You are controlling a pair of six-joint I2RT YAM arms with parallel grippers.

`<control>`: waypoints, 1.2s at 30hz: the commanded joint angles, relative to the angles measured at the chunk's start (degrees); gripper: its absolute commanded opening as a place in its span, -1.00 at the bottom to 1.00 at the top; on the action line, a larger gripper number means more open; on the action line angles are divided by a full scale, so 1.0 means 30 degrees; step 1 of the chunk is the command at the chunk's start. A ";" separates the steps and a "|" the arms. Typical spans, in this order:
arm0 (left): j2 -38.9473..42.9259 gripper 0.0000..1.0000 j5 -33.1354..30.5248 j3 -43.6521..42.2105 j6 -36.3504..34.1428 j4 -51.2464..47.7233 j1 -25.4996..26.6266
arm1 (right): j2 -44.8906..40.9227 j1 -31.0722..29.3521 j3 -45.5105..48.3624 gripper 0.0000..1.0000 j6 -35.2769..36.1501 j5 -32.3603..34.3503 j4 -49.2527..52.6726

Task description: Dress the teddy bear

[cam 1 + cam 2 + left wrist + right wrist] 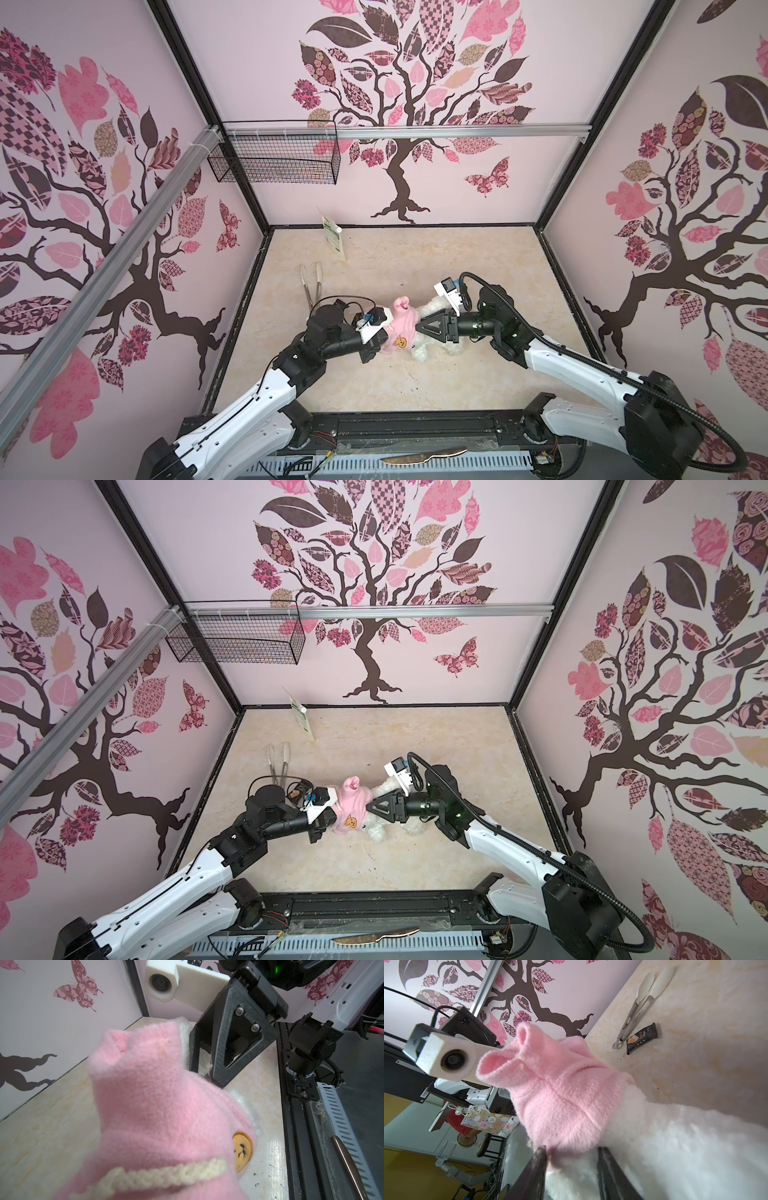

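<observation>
Fluffy white plush teddy bear [420, 351], mid beige tabletop [415, 257], half inside small pink fleece hoodie [401, 326]: light, squashy, so take hem; left gripper [370, 348] clamps hoodie, right gripper [572, 1152] parted narrowly astride hem.

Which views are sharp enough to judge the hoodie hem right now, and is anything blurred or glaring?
Right wrist view: the fluffy white plush teddy bear and right claw are out of focus; the pink fleece hoodie is fairly crisp. Left wrist view: hoodie foreground soft, glare on the beige table. Both top views: sharp, evenly lit, tree-patterned walls bowed.
</observation>
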State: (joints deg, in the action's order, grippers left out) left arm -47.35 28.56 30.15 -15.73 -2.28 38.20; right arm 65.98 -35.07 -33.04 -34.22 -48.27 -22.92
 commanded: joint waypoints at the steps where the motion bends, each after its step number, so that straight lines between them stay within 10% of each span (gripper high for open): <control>1: -0.0093 -1.00 0.0249 -0.0064 -0.0543 0.0743 0.0044 | 0.0318 -0.0116 -0.0109 -0.16 -0.0733 -0.0862 -0.1499; 13: -0.0396 -1.00 0.0208 0.0093 -0.0801 0.0007 0.0057 | 0.0129 -0.0196 -0.0718 -0.27 -0.0621 -0.0024 -0.1103; 20: -0.0466 -1.00 -0.0004 0.0119 -0.0738 -0.0161 0.0071 | 0.0420 -0.0351 -0.1162 -0.77 -0.0218 0.0852 -0.0044; 36: 0.0993 -1.00 -0.7604 0.0351 0.2772 -0.1702 0.0045 | -0.2414 0.4159 0.1545 -1.00 0.0426 0.4222 0.4211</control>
State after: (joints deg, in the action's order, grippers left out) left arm -45.91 13.04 30.22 -10.26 -5.82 38.96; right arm 60.16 -25.52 -29.45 -33.41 -40.47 -14.20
